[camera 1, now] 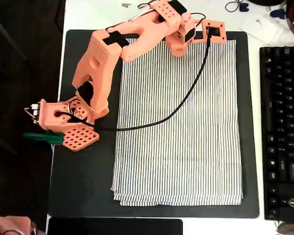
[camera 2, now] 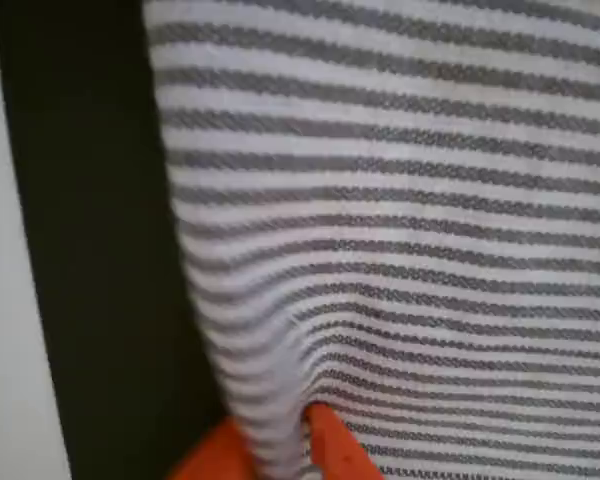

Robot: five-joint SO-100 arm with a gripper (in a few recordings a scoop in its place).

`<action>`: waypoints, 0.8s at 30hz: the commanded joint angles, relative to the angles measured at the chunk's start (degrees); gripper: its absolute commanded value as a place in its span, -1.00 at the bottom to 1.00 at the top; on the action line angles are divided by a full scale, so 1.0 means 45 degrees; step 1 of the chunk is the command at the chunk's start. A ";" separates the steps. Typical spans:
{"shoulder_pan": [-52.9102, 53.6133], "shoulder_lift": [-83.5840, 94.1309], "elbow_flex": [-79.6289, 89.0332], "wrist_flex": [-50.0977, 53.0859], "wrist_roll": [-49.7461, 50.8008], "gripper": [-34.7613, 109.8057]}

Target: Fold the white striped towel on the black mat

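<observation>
The thin white pinstriped towel [camera 1: 179,127] is spread on the large matte black mat [camera 1: 83,181], its long axis running away from the pinched top edge, gripped by the orange end effector [camera 2: 280,450].

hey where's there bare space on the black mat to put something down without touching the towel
The widest bare patch of the black mat is left of the white striped towel, below the arm's base, in the overhead view. Thin bare strips run between the towel and the keyboard, and along the bottom edge. The top is crowded by the arm and the tool, pinching the towel's edge.
</observation>
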 commanded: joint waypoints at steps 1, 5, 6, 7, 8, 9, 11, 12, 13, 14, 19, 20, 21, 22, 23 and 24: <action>0.0488 0.0215 0.0117 0.0176 -0.0098 -0.52; 0.0547 0.0898 0.0000 0.0430 -0.0039 -0.52; 0.0527 0.1113 -0.0078 0.0488 -0.0117 -0.52; 0.0508 0.1270 -0.0156 0.0508 -0.0176 -0.52; 0.0508 0.1406 -0.0254 0.0605 -0.0332 -0.52; 0.0488 0.1484 -0.0430 0.0820 -0.0430 -0.52; 0.0547 0.1660 -0.0840 0.1445 -0.0586 -0.52; 0.0625 0.1797 -0.0937 0.1660 -0.0605 -0.52; 0.0762 0.1953 -0.1055 0.1953 -0.0625 -0.52; 0.0879 0.2168 -0.1191 0.2324 -0.0703 -0.52; 0.1973 0.3711 -0.1348 0.3770 -0.1758 -0.52; 0.2266 0.4062 -0.1348 0.4043 -0.2012 -0.52; 0.2598 0.4434 -0.1289 0.4316 -0.2285 -0.52; 0.2930 0.4785 -0.1211 0.4590 -0.2578 -0.52; 0.3281 0.5156 -0.1055 0.4766 -0.2793 -0.52; 0.3672 0.5586 -0.0840 0.4824 -0.3066 -0.52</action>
